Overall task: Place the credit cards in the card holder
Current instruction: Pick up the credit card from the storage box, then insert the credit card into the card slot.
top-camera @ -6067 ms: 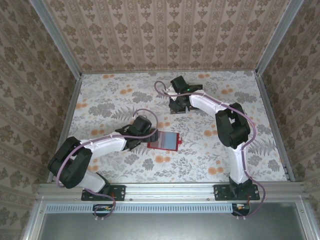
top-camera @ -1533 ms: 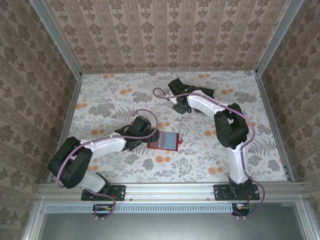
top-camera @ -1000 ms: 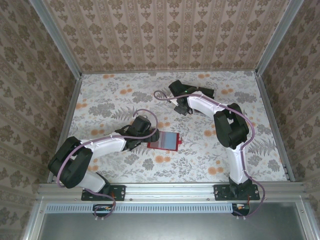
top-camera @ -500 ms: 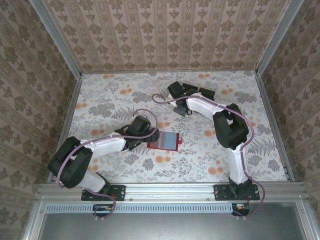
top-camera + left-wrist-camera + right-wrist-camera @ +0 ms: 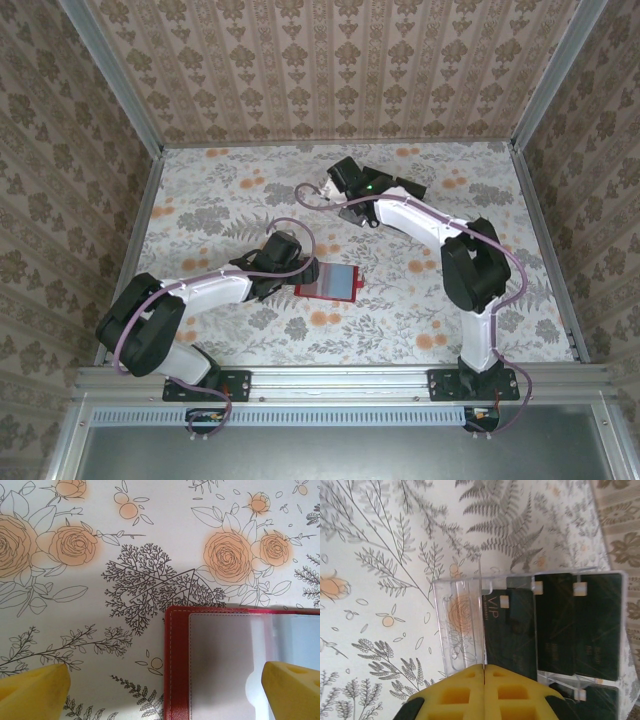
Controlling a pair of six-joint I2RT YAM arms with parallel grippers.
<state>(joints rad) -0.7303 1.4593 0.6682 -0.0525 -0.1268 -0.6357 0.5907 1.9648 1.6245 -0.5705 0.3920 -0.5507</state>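
Observation:
The red card holder (image 5: 329, 282) lies open at mid-table, its pale clear pocket up. My left gripper (image 5: 300, 272) rests at its left edge, open; in the left wrist view the holder's corner (image 5: 225, 670) lies between the wide-apart yellow fingertips of that gripper (image 5: 165, 694). My right gripper (image 5: 330, 187) is at the back of the table, left of the clear stand (image 5: 400, 188). Its yellow fingers are pressed together (image 5: 484, 669) on a thin card seen edge-on (image 5: 482, 605). Dark credit cards (image 5: 555, 630) stand in the clear stand (image 5: 460, 625), whose left slot is bare.
Patterned walls close the table in at the back and on both sides. The floral tabletop (image 5: 230, 200) lies open between the stand and the holder. The right arm's purple cable (image 5: 305, 195) loops out to the left of its wrist.
The right gripper has drawn back from the stand and swung up and to the left, fingers pinched on a card. The left arm and the holder have stayed put.

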